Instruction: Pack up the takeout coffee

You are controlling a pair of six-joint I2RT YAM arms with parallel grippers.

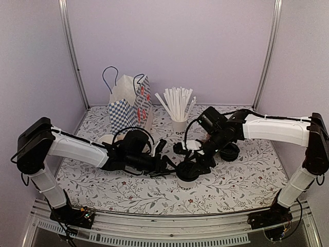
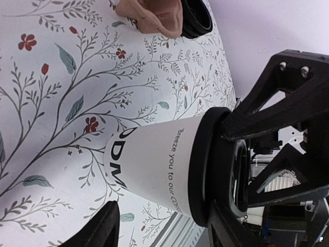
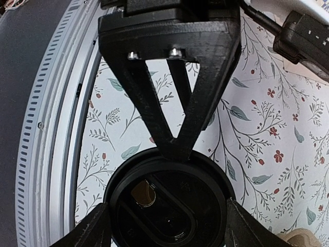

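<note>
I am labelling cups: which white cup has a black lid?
The cup nearer the front; the other cup, beside the bag, has no lid and holds straws.

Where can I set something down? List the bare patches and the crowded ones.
Free: the front strip of table between cup and near edge; the right front, beyond the loose lid; the back right corner past the straws. Crowded: the middle round the cup, and back left by the bag.

White-shelled arms point(image 1: 77, 149) — black joints, black cables, triangular black jaws.
</note>
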